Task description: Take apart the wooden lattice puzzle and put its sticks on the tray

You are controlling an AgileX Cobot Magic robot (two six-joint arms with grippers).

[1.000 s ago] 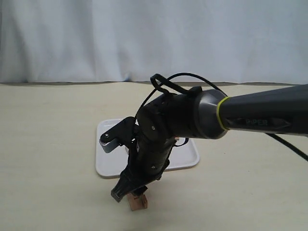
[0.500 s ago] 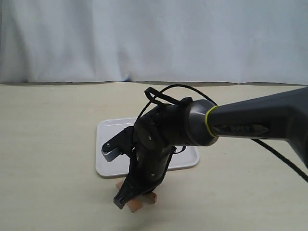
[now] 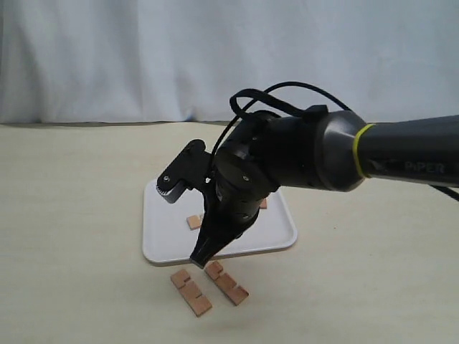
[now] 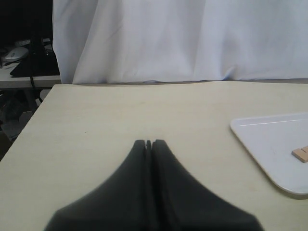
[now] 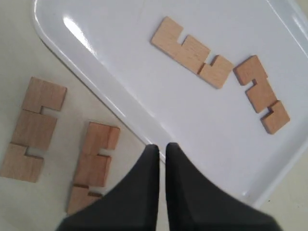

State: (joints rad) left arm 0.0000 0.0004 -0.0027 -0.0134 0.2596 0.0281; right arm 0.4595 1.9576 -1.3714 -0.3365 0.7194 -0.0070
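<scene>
Looks halfway: finds two notched reddish-brown wooden sticks (image 5: 192,52) on flat white plastic tray (image 5: 120,62), two remaining beside it on table (image 5: 14,72), black right gripper (image 5: 160,147) pressed together, empty.

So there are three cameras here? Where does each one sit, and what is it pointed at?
Exterior view: off the arms, facing the table and white curtain; shows the right gripper by the tray.
Left wrist view: on the left arm, looking along the table; shut left gripper in front.
Right wrist view: on the right arm, looking down at the sticks past its gripper.
Shared: all three show the tray.
</scene>
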